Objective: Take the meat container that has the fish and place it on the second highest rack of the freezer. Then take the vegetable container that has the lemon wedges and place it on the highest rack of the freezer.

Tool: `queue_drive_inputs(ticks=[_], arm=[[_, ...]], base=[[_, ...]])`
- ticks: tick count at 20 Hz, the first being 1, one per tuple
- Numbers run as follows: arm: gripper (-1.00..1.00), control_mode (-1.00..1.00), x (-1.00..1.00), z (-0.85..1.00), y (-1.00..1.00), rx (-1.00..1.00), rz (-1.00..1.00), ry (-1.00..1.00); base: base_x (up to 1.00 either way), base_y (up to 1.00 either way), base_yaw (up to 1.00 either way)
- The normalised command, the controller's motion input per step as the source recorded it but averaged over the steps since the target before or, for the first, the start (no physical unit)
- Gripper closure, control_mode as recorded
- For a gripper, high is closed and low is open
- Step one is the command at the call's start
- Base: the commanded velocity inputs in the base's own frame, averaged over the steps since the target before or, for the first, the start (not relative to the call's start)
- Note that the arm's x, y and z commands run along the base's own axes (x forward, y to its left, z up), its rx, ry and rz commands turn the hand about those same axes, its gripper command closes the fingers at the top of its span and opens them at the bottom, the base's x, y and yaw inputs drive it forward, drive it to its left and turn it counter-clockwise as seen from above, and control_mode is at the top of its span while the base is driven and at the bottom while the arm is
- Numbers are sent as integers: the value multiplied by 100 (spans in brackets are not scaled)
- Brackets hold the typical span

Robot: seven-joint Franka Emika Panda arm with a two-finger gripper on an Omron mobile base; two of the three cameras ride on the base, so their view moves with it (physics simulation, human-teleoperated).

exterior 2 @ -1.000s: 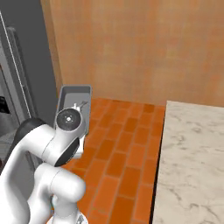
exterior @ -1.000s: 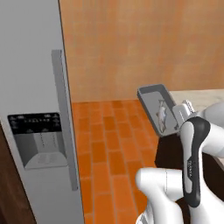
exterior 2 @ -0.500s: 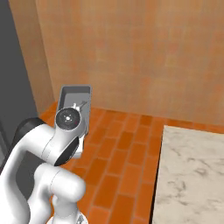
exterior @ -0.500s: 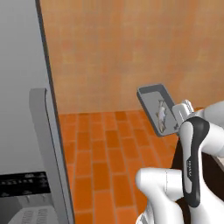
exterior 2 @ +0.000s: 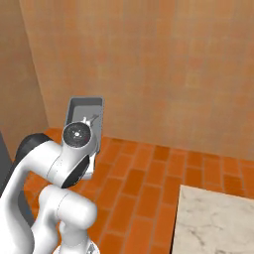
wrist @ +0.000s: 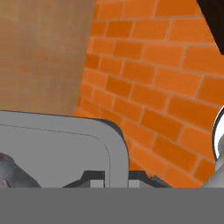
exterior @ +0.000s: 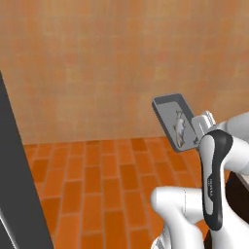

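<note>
So my gripper (exterior: 198,127) is clamped shut on the near rim of the meat container (exterior: 171,116), holding it up in the air over the orange brick floor (exterior: 97,185), tilted toward the tan wall (exterior: 107,63). The fish (exterior: 180,125) lies inside it. Freezer (exterior: 19,194) edge sits far left.

A glossy white robot arm (exterior: 182,209) with rounded, tube-like segments is filling the lower right of the left base frame, a dark grey band bearing small pale lettering running along one link. At lower left of the right base frame, a round dark joint cap is showing concentric rings.
</note>
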Motion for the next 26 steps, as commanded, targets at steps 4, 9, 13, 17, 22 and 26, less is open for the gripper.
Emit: queue_drive_inputs(ticks=[4, 9, 13, 17, 22, 26], arm=[[100, 100, 0, 0, 0, 0, 0, 0], [100, 100, 0, 0, 0, 0, 0, 0], [100, 100, 0, 0, 0, 0, 0, 0], [100, 100, 0, 0, 0, 0, 0, 0], [100, 100, 0, 0, 0, 0, 0, 0], [100, 100, 0, 0, 0, 0, 0, 0]], base=[[100, -23, 0], [82, 5, 16], [26, 15, 37], [0, 17, 48], [-7, 36, 55], [-14, 25, 59]])
